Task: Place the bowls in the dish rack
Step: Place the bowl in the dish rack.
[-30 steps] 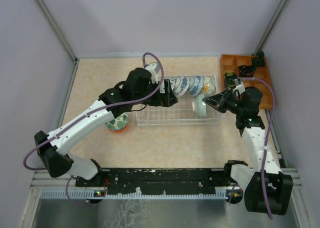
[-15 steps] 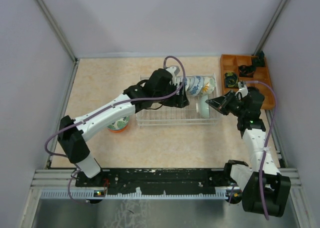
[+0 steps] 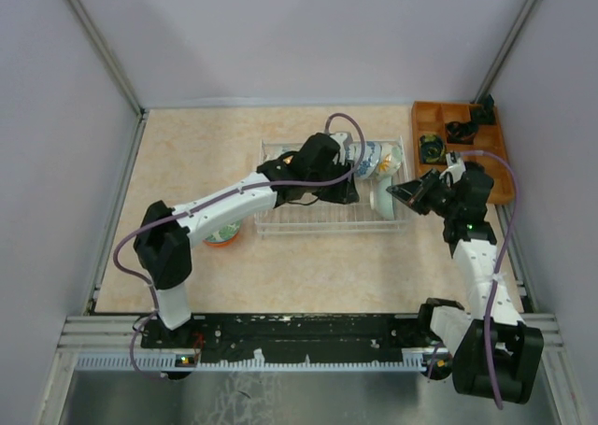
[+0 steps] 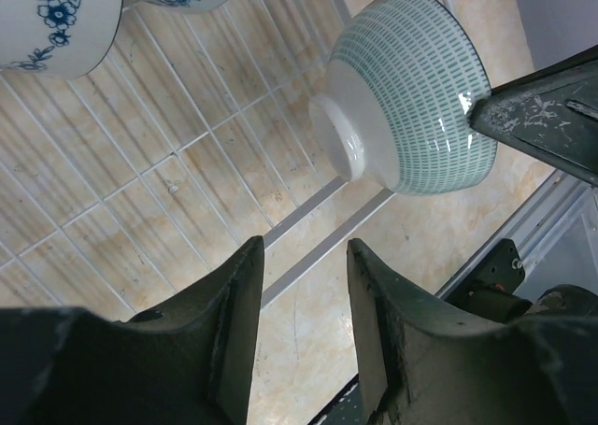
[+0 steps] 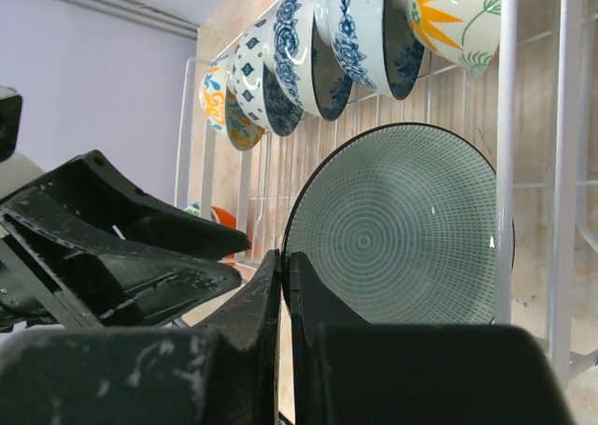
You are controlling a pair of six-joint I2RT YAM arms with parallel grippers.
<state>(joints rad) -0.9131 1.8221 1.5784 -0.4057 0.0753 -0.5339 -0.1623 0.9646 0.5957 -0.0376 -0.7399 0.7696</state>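
Pale lilac walls close in on three sides of the beige tabletop. Its widest stretch lies left of the dish rack, where an orange bowl sits partly under the left arm. On the right it's tight: the orange wooden tray with its black items stands between rack and wall, just beside the rack's right end. Along the rack's far side a row of patterned bowls stands on edge, leaning together, and over the near strip of wire floor the two arms meet. There's the right gripper, fingers pressed together on the rim of the green bowl, holding it on edge at the rack's right end with its hollow facing the right wrist camera. Whether the bowl touches the wire, can't tell. And the left gripper hangs low over the rack floor just left of it, fingers parted with nothing between them, and the bowl's white foot turned toward them, near but apart
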